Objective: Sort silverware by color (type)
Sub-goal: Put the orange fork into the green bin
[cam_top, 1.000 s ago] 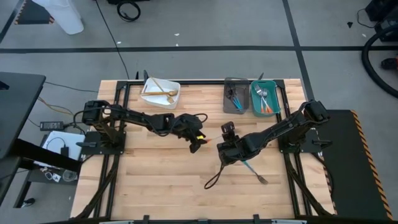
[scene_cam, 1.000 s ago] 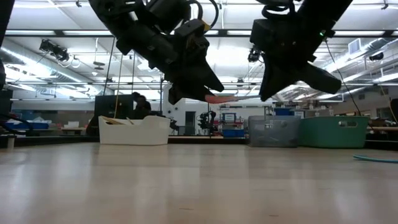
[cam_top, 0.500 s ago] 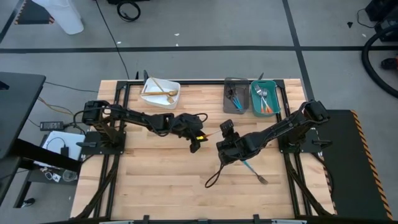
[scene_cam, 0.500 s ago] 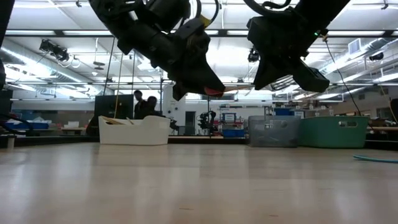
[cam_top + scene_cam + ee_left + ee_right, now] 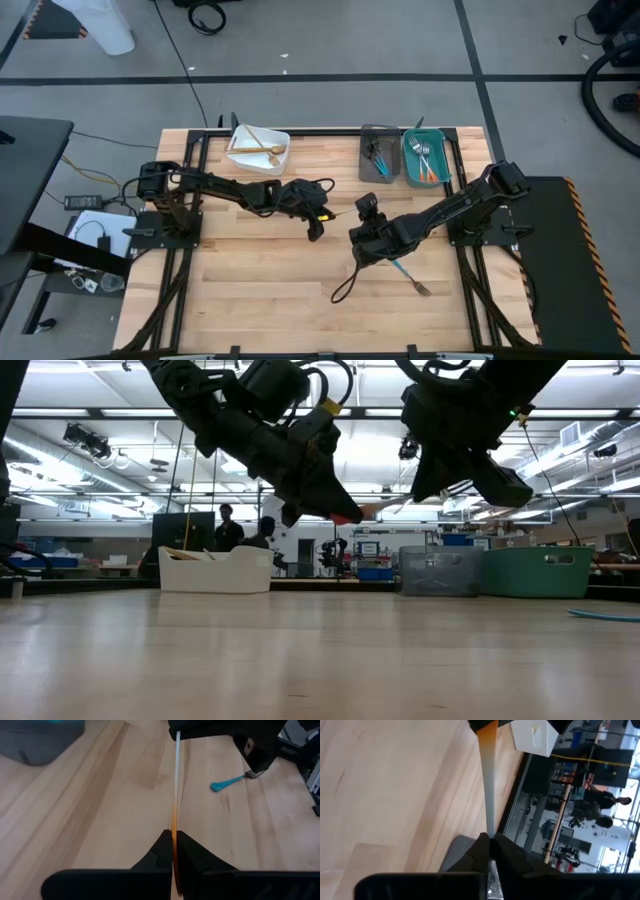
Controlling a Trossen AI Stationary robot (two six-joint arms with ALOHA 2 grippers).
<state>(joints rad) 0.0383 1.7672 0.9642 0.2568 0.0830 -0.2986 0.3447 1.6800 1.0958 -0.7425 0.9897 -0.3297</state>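
High view: left of the grey bin (image 5: 378, 157) and nearer the table's (image 5: 250, 290) front edge, the left tool (image 5: 318, 225) has closed from nearly half open onto the orange handle of an orange-handled utensil (image 5: 340, 217). The utensil spans the gap above the table to the right tool (image 5: 362, 222), whose fingers pinch the pale metal end but have begun to loosen. Judgement: a mid-air handover is underway, with the left arm taking over. The utensil's long axis runs tool to tool, handle toward the left arm. A blue-handled fork (image 5: 407, 274) lies on the table beyond.
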